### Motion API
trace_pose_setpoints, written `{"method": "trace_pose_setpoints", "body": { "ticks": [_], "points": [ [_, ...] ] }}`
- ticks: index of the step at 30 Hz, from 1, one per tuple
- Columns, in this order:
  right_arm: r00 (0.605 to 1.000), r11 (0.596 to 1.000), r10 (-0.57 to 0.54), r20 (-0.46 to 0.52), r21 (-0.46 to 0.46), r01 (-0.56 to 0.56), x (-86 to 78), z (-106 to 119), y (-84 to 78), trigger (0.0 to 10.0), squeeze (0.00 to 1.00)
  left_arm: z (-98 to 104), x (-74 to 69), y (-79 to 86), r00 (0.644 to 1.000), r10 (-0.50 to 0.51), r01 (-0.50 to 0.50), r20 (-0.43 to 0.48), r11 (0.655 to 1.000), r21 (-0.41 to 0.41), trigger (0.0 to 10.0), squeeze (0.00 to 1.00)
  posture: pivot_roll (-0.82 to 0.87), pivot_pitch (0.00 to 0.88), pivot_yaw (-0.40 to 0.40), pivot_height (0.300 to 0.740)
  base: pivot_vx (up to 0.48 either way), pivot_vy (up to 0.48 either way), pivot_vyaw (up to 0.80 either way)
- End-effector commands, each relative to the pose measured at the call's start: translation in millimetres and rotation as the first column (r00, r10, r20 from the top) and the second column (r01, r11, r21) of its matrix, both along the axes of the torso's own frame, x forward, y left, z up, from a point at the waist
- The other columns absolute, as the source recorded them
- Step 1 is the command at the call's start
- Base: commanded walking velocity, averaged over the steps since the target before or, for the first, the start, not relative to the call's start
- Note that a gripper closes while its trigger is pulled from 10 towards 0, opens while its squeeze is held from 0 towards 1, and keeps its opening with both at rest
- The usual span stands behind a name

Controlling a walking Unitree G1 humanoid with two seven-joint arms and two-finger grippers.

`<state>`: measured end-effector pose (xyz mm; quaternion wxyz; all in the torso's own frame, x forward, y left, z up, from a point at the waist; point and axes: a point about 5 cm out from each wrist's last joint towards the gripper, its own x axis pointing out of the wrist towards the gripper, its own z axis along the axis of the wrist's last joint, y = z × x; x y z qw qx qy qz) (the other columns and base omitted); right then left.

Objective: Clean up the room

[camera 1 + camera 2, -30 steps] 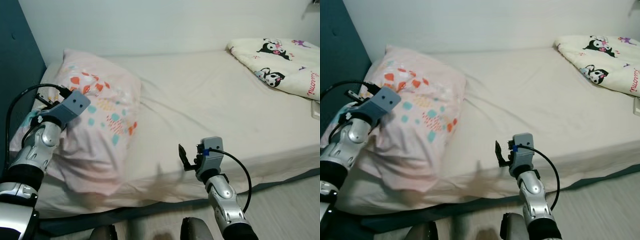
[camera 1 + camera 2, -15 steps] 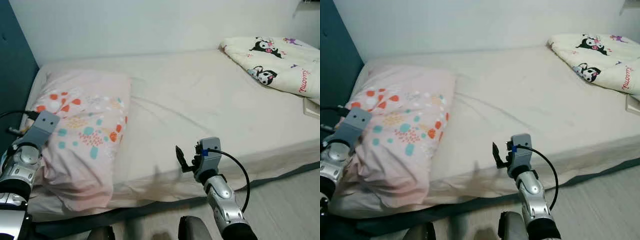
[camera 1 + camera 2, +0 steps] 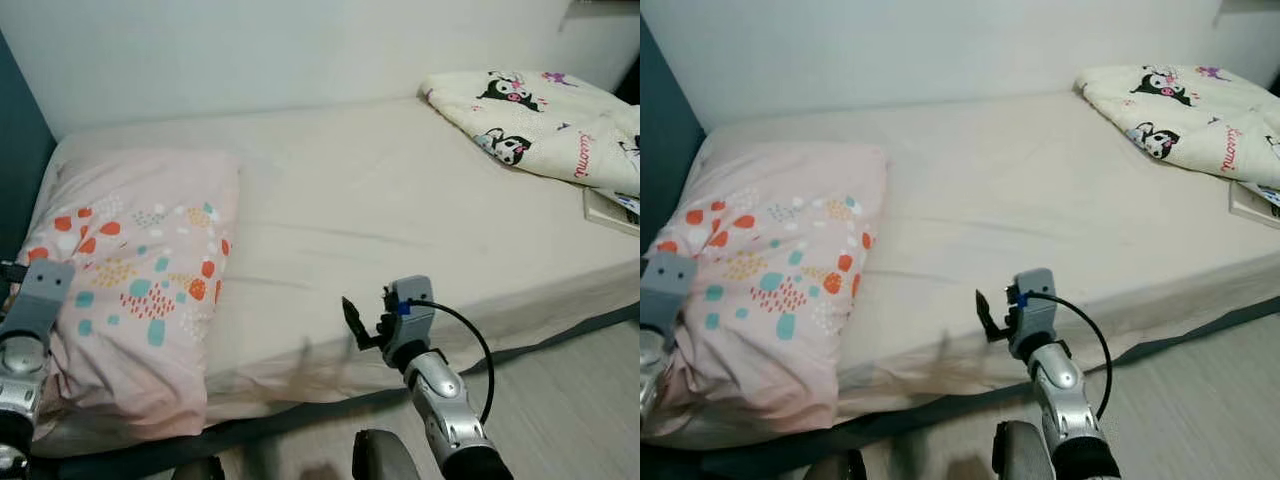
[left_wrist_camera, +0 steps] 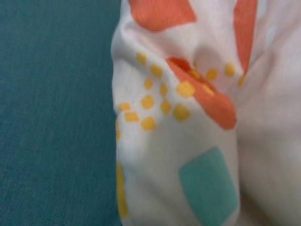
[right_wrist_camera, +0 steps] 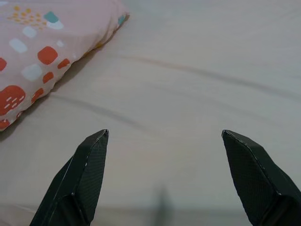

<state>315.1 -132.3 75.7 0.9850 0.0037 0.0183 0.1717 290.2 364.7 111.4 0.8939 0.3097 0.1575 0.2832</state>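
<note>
1. The pink patterned pillow (image 3: 135,275) lies flat at the head end of the bed (image 3: 400,210), against the teal wall (image 3: 15,160), with its lower corner slumped over the bed's near edge.
2. The left gripper (image 3: 35,300) sits at the middle of the pillow's left edge. Its wrist camera is pressed right up against the fabric, and I cannot tell whether its jaws are spread or closed on the cloth.
3. The right gripper (image 5: 164,181) hovers over the near edge of the bed, past the pillow, jaws spread wide with nothing between them.
4. A cartoon-print blanket (image 3: 530,115) is bunched up at the far foot-end corner, with a flat white thing (image 3: 610,210) just beside it that I can't identify.
5. Likely trouble: if the left gripper has a pinch of fabric and the arm pulls away, the pillow would drag off the near edge onto the floor (image 3: 560,400).
6. The bunched blanket probably needs both grippers; one grip would only trail it across the sheet.
</note>
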Motion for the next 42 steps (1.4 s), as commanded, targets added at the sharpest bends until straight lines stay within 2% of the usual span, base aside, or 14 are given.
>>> {"method": "trace_pose_setpoints", "body": {
  "ticks": [1,3,5,11,13,14,16,19,28,29,31,32,33,42],
  "points": [
    [1.0,1.0,0.012,-0.024,0.002,-0.012,-1.8,-5,1.9,10.0,0.0,2,-13.7,18.3,0.997,0.076,-0.076,-0.014,0.997,0.017,0.0,0.0,0.09,0.099,-0.071,0.586,0.0,0.0,0.0],
    [0.999,1.0,0.027,-0.022,-0.001,-0.027,-1.7,-4,4.4,10.0,0.0,-1,-21.3,23.2,0.995,0.098,-0.097,-0.029,0.995,0.031,0.0,0.0,0.09,0.098,-0.067,0.586,0.0,0.0,0.0],
    [0.999,0.999,0.045,-0.021,-0.002,-0.045,-2.0,-4,6.3,10.0,0.0,6,-48.5,42.6,0.978,0.209,-0.208,0.003,0.973,0.102,0.0,0.0,0.09,0.101,-0.065,0.586,0.0,0.0,0.0],
    [0.998,0.999,0.047,-0.031,-0.001,-0.047,-3.7,-7,5.8,10.0,0.0,5,-63.2,46.4,0.966,0.256,-0.259,0.039,0.96,0.103,0.0,0.0,0.1,0.103,-0.064,0.586,0.0,0.0,0.0],
    [0.998,0.999,0.053,-0.034,0.001,-0.053,-4.1,-7,6.1,10.0,0.0,-15,-69.4,36.6,0.975,0.219,-0.22,-0.045,0.975,-0.015,0.0,0.0,0.1,0.104,-0.066,0.586,0.0,0.0,0.0],
    [0.998,0.999,0.053,-0.034,0.001,-0.053,-4.1,-7,6.1,10.0,0.0,-15,-69.4,36.6,0.975,0.219,-0.22,-0.045,0.975,-0.015,0.0,0.0,0.1,0.104,-0.066,0.586,0.0,0.0,0.0],
    [0.997,0.998,0.062,-0.037,0.002,-0.062,-4.2,-7,6.8,10.0,0.0,-33,-71.8,20.7,0.982,0.13,-0.147,-0.139,0.981,-0.126,0.0,0.0,0.1,0.104,-0.067,0.586,0.0,0.0,0.0],
    [0.996,0.997,0.073,-0.04,0.001,-0.074,-4.2,-8,7.7,10.0,0.0,-40,-71.5,8.2,0.981,0.074,-0.109,-0.181,0.976,-0.186,0.0,0.0,0.1,0.104,-0.067,0.586,0.0,0.0,0.0],
    [0.996,0.997,0.076,-0.042,-0.003,-0.076,-3.7,-8,7.9,10.0,0.0,-44,-61.9,-9.4,0.987,0.025,-0.07,-0.156,0.956,-0.285,0.0,0.0,0.1,0.1,-0.067,0.586,0.0,0.0,0.0],
    [0.996,0.997,0.074,-0.041,-0.003,-0.075,-3.7,-8,7.7,10.0,0.0,-42,-58.3,-11.4,0.99,0.018,-0.056,-0.138,0.957,-0.283,3.6,0.0,0.1,0.099,-0.066,0.586,0.0,0.0,0.0],
    [0.996,0.997,0.074,-0.041,-0.003,-0.075,-3.7,-8,7.7,10.0,0.0,-42,-58.3,-11.4,0.99,0.018,-0.056,-0.138,0.957,-0.283,3.6,0.0,0.1,0.099,-0.066,0.586,0.0,0.0,0.0],
    [0.997,0.997,0.072,-0.04,-0.005,-0.072,-3.7,-8,7.3,10.0,0.0,-38,-52.5,-13.6,0.995,0.002,-0.031,-0.101,0.959,-0.283,7.4,0.0,0.1,0.097,-0.065,0.586,0.0,0.0,0.0],
    [0.997,0.998,0.07,-0.039,-0.005,-0.07,-3.7,-8,6.7,10.0,0.0,-32,-46.8,-14.7,0.997,-0.01,-0.011,-0.074,0.963,-0.271,10.0,0.0,0.1,0.097,-0.064,0.586,0.0,0.0,0.0],
    [0.997,0.998,0.066,-0.037,-0.005,-0.066,-3.8,-8,5.4,10.0,0.0,-14,-28.5,-11.1,1.0,0.004,-0.006,-0.009,0.968,-0.249,10.0,0.0,0.09,0.089,-0.062,0.586,0.0,0.0,0.0]
  ]
}}
